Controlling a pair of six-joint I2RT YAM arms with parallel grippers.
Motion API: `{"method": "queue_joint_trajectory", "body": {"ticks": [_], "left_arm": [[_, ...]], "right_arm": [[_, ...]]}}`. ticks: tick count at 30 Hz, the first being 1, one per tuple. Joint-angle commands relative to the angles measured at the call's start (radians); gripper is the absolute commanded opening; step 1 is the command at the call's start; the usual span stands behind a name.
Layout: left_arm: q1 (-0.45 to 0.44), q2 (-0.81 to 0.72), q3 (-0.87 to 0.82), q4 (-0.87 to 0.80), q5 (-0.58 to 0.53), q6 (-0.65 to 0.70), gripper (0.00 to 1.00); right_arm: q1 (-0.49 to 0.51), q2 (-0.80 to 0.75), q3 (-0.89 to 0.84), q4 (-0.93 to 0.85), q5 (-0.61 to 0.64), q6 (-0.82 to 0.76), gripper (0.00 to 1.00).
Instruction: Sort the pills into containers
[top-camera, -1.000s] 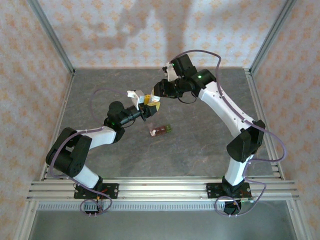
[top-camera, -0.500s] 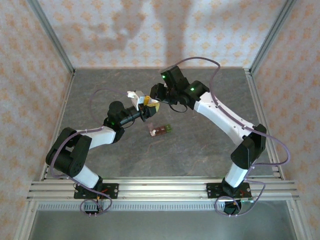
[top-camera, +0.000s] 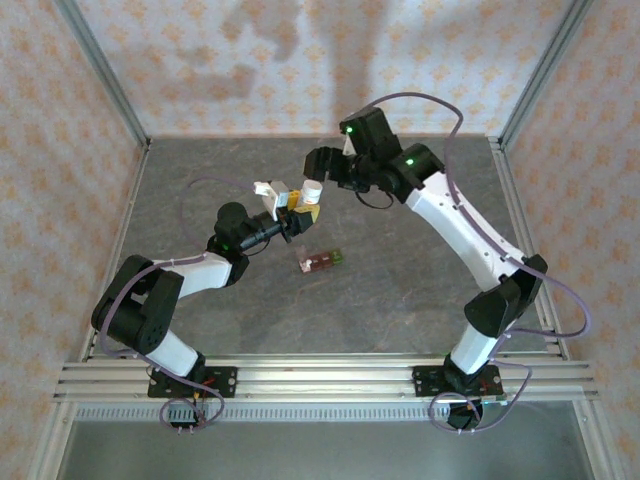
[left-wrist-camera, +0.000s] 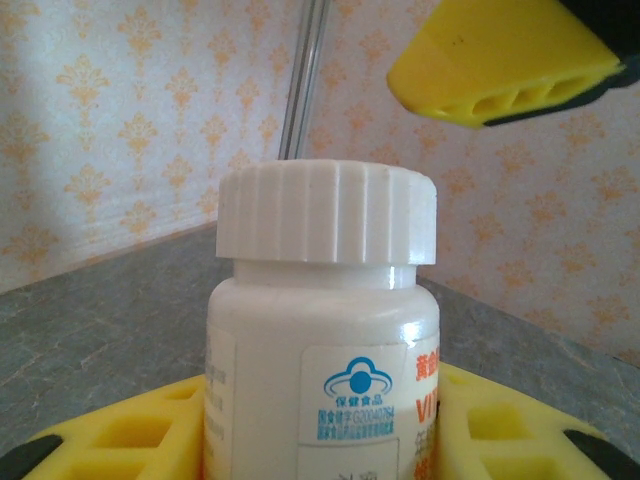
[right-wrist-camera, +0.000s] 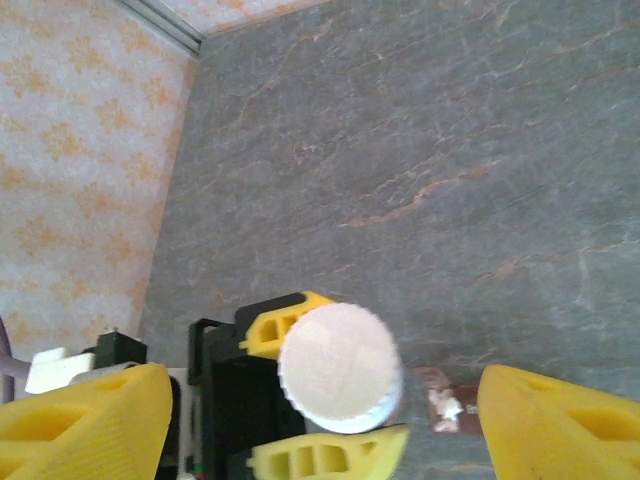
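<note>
The bottle (left-wrist-camera: 322, 340) is gripped by the left claw (top-camera: 303, 209) and held upright above the counter (top-camera: 420, 290), well toward the far side of it. In the left wrist view the yellow fingers (left-wrist-camera: 130, 432) are seen closed against the lower body of the bottle on both sides, and its ribbed white cap (left-wrist-camera: 328, 215) is seated on the neck. A printed label with a blue emblem (the lettering is partly cut off) is turned toward that camera.

The right claw (top-camera: 320, 168) is held directly above the cap, with its jaws spread wide. In the right wrist view the two yellow fingers (right-wrist-camera: 85, 420) are seen well apart from the cap (right-wrist-camera: 340, 368), one on each side, and no contact with it is made. One of these fingers is also seen above the cap at the upper right of the left wrist view.

The containers (top-camera: 320, 261) are laid flat on the counter, near the bottle on its near side, as a short reddish-brown strip with a green end. They are touched by neither claw. In the right wrist view part of the strip (right-wrist-camera: 440, 403) is seen just beside the cap, with a pale speck in it that cannot be identified.
</note>
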Motion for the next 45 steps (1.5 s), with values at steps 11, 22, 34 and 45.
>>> {"method": "queue_joint_trajectory", "body": {"ticks": [11,22,34,45], "left_arm": [[0.003,-0.039,0.022,0.048,0.043,0.000,0.00],[0.004,-0.044,0.012,0.051,0.043,-0.001,0.00],[0.008,-0.038,0.020,0.059,0.041,-0.007,0.00],[0.007,-0.025,0.018,0.062,0.027,-0.002,0.00]], "right_arm": [[-0.009,0.162,0.207,-0.180,-0.233,-0.251,0.74],[-0.009,0.179,0.180,-0.183,-0.222,-0.250,0.61],[0.004,0.167,0.127,-0.137,-0.202,-0.156,0.37],[0.142,0.093,-0.025,0.027,0.102,0.225,0.36]]}}
